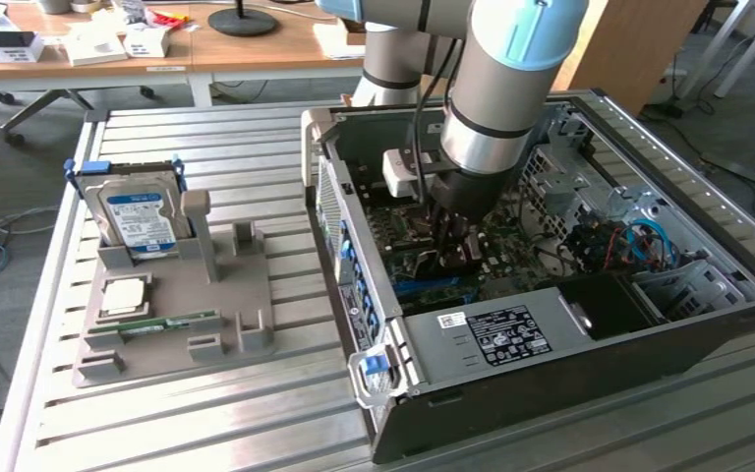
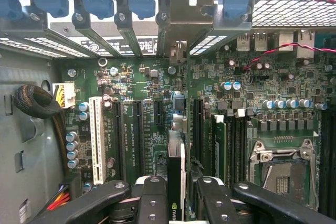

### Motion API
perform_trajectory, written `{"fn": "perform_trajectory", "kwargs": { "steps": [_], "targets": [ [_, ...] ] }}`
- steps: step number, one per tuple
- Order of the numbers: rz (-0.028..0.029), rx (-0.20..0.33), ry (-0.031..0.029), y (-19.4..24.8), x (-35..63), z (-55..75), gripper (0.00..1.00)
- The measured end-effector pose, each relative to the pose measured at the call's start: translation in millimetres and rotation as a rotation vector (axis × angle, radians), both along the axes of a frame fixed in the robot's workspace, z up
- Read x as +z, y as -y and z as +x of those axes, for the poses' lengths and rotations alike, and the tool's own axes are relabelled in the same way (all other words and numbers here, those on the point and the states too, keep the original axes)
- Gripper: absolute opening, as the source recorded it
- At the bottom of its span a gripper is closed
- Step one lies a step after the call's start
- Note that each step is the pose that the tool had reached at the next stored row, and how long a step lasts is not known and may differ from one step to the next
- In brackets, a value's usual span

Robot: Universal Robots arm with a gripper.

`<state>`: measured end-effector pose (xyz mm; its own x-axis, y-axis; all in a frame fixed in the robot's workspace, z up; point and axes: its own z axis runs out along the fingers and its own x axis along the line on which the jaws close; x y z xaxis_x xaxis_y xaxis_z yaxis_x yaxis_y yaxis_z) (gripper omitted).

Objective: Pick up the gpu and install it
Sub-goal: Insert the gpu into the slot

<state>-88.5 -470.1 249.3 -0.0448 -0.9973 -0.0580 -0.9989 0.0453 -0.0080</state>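
Observation:
My gripper (image 1: 454,246) is down inside the open computer case (image 1: 509,364), just over the motherboard (image 2: 262,93). It is shut on the gpu (image 2: 176,174), a thin dark card seen edge-on between the two black fingers (image 2: 152,198). The card stands upright along a black expansion slot, between the white slot (image 2: 96,140) and the memory slots. Its metal bracket (image 2: 181,22) lies against the case's rear slot openings, among the blue latches. Whether the card's lower edge sits fully in the slot is hidden.
A grey holder (image 1: 181,295) on the slatted table at the exterior view's left carries a silver hard drive (image 1: 139,218), a processor chip (image 1: 125,295) and a green memory stick (image 1: 168,324). The empty processor socket (image 2: 281,166) and case walls lie close around the gripper.

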Motion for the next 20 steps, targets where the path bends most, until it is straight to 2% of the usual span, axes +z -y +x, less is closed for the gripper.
{"fn": "perform_trajectory", "kwargs": {
  "steps": [20],
  "targets": [
    [0.0011,0.015,0.0,0.0,-0.6,0.0,0.26]
  ]
}}
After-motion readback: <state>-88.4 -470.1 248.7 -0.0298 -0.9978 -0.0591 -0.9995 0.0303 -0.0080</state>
